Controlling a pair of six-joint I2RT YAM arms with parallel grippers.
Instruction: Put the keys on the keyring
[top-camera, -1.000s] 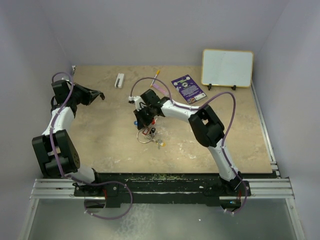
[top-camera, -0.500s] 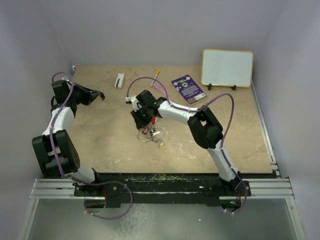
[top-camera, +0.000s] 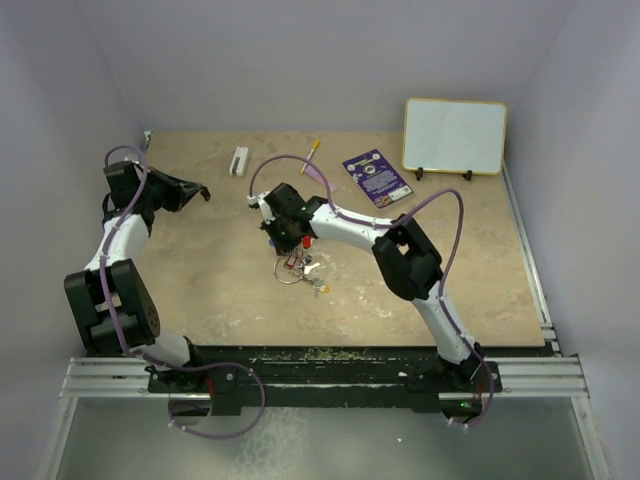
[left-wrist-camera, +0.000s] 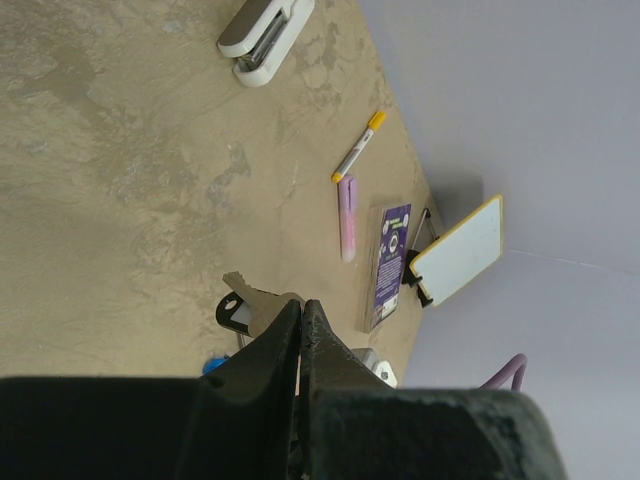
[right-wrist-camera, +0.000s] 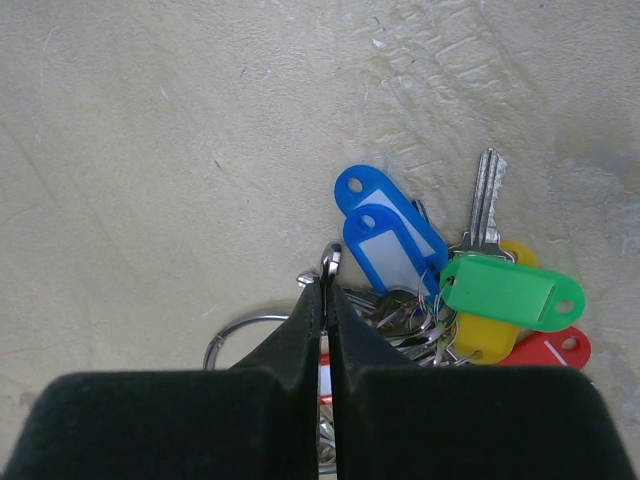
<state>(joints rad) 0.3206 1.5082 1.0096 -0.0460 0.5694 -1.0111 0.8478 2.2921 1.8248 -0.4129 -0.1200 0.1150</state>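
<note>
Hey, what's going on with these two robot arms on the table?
The right gripper is down near the middle of the table. It is shut, with its tips right at a bunch of keys with coloured tags, which lie next to a thin wire keyring. A small metal loop shows at its tips, but I cannot tell whether it is pinched. The left gripper is shut on a key, off to the left side.

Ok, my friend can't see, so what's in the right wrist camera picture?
The right arm's two black fingers, pressed shut, point at a bunch of keys with blue, green, yellow and red tags lying on a tan table. A thin silver keyring curves out beside the fingers.
</note>
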